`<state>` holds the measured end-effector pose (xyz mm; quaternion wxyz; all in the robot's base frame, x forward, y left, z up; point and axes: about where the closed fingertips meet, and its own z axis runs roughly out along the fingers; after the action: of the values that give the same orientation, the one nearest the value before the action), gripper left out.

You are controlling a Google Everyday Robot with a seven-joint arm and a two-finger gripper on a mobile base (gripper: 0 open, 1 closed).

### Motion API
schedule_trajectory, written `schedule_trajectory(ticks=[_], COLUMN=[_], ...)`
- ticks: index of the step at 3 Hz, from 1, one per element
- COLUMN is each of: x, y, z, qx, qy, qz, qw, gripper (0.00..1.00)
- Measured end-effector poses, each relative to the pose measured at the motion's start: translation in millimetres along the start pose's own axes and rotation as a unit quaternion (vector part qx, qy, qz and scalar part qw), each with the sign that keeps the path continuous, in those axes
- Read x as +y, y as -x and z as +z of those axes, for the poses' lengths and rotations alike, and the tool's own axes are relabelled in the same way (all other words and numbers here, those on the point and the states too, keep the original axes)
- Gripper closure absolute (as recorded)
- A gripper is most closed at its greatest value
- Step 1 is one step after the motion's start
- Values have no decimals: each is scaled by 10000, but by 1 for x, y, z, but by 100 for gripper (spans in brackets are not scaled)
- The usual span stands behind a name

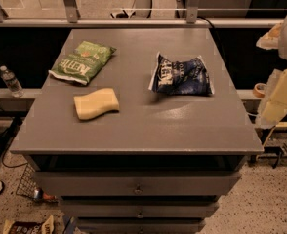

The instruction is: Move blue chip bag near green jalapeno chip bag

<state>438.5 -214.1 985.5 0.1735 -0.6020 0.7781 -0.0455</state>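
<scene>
Since the blue chip bag (181, 75) lies free on the right half of the table (133, 135), beyond the yellow sponge (96, 103) at front left, the task looks barely begun; no reach is yet made; next the gripper (279, 99), off the table's right edge among pale arm parts, must cross to that bag, grasp it and carry it left toward the green jalapeno chip bag (82, 62), well apart at far left; the arm is cut off there, but the gripper is wide open.
</scene>
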Motion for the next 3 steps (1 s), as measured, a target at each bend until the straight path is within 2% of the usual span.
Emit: schedule_trajectory(ticks=[1,2,3], x=[-3,-37,-77], y=[2,32,81], z=[1,14,47], qx=[-11,-162,-370], qy=[-12,-146,-169], qz=[-29,-428,-1035], qw=[10000,9988,9938], gripper=[0,0,0])
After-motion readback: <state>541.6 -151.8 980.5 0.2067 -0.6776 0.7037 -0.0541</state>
